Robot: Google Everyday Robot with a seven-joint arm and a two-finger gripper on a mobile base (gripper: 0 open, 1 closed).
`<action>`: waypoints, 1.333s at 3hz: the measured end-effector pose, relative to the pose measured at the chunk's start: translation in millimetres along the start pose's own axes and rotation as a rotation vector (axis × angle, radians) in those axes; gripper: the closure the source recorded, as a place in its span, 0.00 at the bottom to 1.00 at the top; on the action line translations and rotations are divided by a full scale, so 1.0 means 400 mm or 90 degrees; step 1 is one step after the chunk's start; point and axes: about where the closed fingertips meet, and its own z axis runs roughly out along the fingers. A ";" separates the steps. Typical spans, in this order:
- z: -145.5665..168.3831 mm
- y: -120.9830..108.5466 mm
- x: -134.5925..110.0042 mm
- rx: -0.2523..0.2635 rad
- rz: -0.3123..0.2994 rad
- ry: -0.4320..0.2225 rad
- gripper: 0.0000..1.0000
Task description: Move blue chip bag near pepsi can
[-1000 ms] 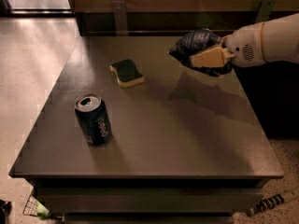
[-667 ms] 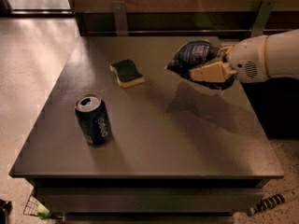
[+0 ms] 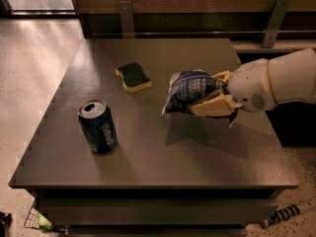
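Clamping 1 bag [image 3: 190, 89] mid-table [image 3: 148, 157]: gripper [image 3: 205, 94]; 1 can [image 3: 98, 127]

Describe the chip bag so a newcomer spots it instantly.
Start at the dark grey table. Above its right-centre, the gripper, reaching in from the right, is shut on the blue chip bag. It is crumpled navy foil, unlike the upright pepsi can and green-yellow sponge farther left.

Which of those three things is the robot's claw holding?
The blue chip bag, clamped in the gripper at right above the table; the sponge and pepsi can sit free on it.
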 end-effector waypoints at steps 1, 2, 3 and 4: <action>0.038 0.040 -0.026 -0.043 -0.058 0.008 1.00; 0.072 0.076 -0.063 -0.092 -0.110 0.011 0.98; 0.071 0.075 -0.063 -0.088 -0.107 0.011 0.76; 0.074 0.079 -0.067 -0.089 -0.109 0.011 0.54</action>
